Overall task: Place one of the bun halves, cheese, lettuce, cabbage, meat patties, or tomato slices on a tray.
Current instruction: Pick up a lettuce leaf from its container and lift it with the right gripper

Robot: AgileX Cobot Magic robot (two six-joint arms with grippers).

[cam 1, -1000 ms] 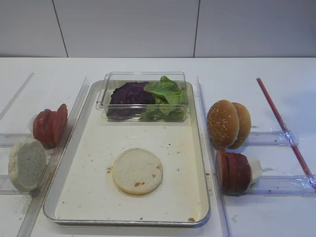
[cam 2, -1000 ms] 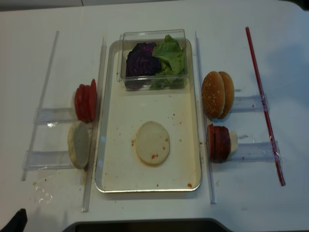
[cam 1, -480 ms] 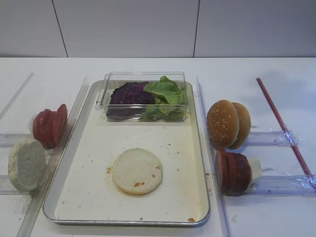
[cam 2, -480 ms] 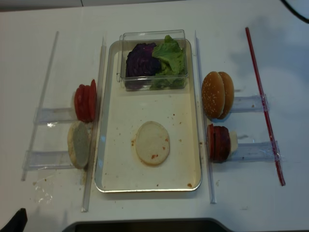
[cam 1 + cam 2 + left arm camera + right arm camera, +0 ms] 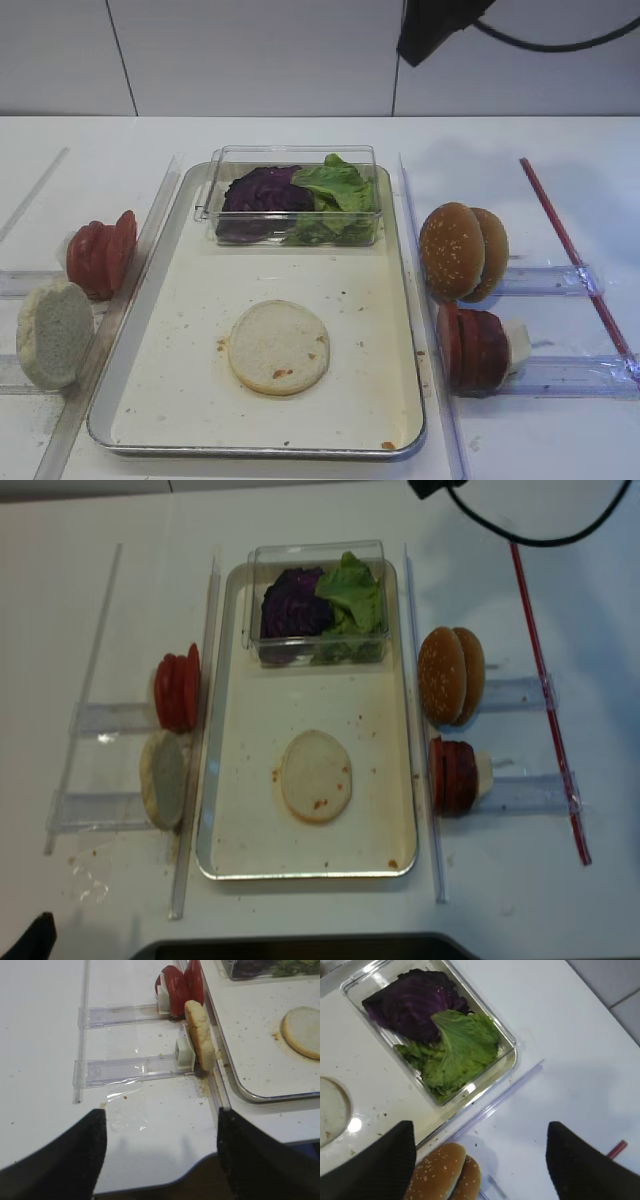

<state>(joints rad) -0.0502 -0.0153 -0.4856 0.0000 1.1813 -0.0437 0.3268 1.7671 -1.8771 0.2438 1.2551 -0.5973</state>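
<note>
Right gripper (image 5: 480, 1160) has just swung in above the tray's far right corner, jaws spread wide and empty, still to the right of the lettuce (image 5: 457, 1052) and cabbage (image 5: 415, 1002) in the clear box (image 5: 507, 1062). One pale bun half (image 5: 278, 346) lies on the tray (image 5: 255, 448); greens look next.

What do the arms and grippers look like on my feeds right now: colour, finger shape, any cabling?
Little shows. Both wrist views give only two matte black, rounded fingers each, at the bottom corners: right gripper, left gripper. No markings visible. In the high view, a black angular part of the right arm enters at the top edge, trailing a black cable. The rest of both arms is out of frame.
</note>
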